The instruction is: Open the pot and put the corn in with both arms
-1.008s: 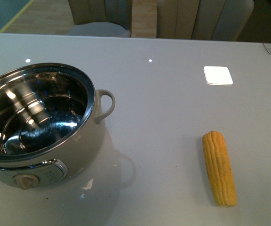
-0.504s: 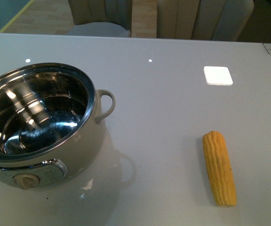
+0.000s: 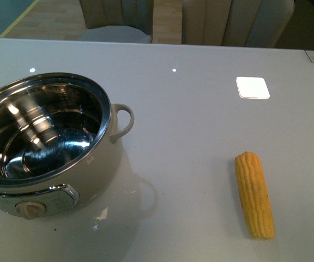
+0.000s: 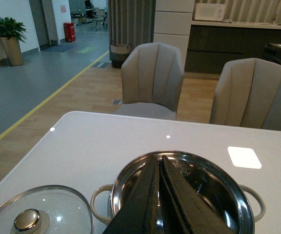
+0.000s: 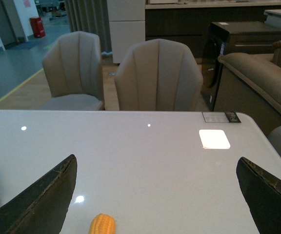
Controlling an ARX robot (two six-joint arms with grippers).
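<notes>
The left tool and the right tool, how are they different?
The left tool is pinched shut; the right tool is spread wide open. The left tool points over the open pot; the right tool faces the table near the corn. Both are black and hold nothing.

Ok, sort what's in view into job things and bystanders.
Job:
pot, already open
lid, off, beside the pot
corn, on the table
left gripper, shut
right gripper, open

Lying about:
chairs
white square on the table
label at the table's corner
</notes>
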